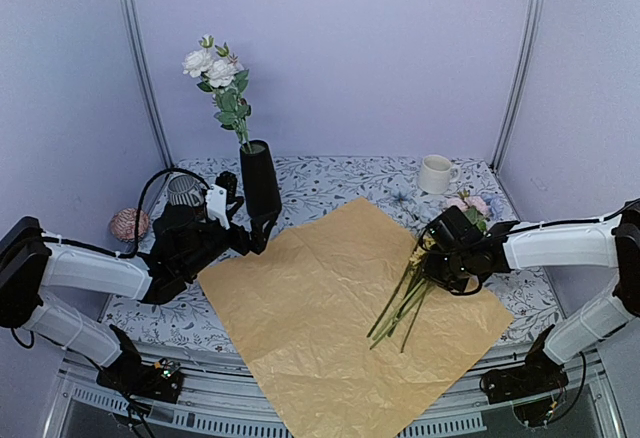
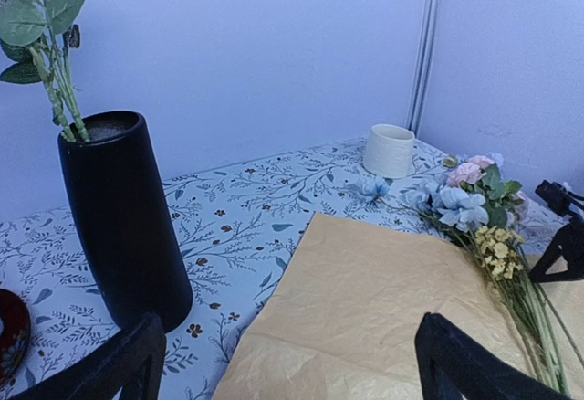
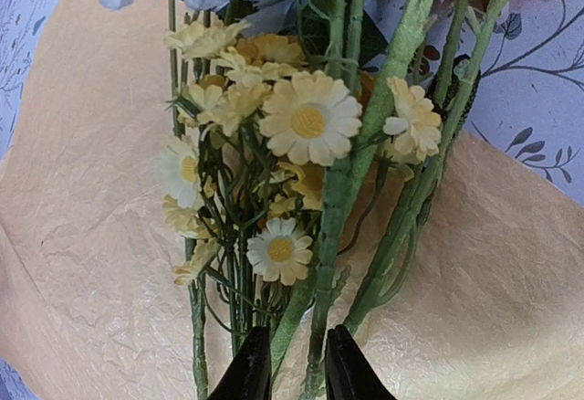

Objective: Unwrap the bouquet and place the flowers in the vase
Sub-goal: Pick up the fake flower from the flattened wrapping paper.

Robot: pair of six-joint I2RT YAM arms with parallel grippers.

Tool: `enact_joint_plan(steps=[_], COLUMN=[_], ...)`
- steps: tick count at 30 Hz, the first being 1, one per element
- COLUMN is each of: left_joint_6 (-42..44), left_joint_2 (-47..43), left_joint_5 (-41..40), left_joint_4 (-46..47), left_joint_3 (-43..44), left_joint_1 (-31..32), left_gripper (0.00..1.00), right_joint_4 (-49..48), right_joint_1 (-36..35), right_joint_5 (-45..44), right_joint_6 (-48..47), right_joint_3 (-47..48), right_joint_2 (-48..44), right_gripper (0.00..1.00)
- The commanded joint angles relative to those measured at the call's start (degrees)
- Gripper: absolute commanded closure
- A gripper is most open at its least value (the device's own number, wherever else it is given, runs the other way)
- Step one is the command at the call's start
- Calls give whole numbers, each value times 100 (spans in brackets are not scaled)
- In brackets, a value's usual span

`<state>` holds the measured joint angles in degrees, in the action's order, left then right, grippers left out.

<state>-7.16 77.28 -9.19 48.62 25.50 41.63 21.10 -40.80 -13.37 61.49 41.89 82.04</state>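
Listing what you have on the table [image 1: 330, 173]:

Flowers [image 1: 408, 293] [image 3: 310, 121]: a loose bunch lying on the opened paper [image 1: 310, 318], heads toward the mug [image 1: 435, 173], stems toward the near edge.

Right gripper [image 1: 432, 258] [image 3: 297, 368]: down over the bunch just below the yellow blooms. Its fingers are drawn close on either side of one green stem. They do not pinch it yet.

Vase [image 1: 260, 178] [image 2: 123, 217]: standing off the paper's far left corner, with white roses [image 1: 215, 66] in it.

Left gripper [image 1: 250, 223] [image 2: 290, 322]: spread wide and holding nothing, just beside the vase, well apart from the bunch.
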Motion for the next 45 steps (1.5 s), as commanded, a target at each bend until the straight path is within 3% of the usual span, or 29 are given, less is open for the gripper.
enact_joint_plan(steps=[1,8,16,24,30,38,45], left_joint_6=[22,30,30,37,35,38,41], left_joint_2=[59,77,85,72,85,90,90], left_joint_5=[88,111,129,138,155,158,189], left_joint_4=[-11,-32,-37,-48,-46,-46,-41], left_joint_3=[122,148,149,149,157,157,159], left_joint_1=[45,40,45,47,47,43,47], left_gripper=[2,3,3,3,3,3,3], right_joint_4=[47,-10,71,359,388,77,-982], right_joint_1=[20,35,36,30,34,37,34], right_joint_5=[-71,-70,-109,-442,-645,-1062,-979], right_joint_6=[104,82,114,250,259,-487,-1683], right_joint_3=[17,27,78,66,47,108,-159], right_joint_2=[158,245,208,-427,-877,-1618,-2388], right_gripper=[76,77,89,97,97,97,97])
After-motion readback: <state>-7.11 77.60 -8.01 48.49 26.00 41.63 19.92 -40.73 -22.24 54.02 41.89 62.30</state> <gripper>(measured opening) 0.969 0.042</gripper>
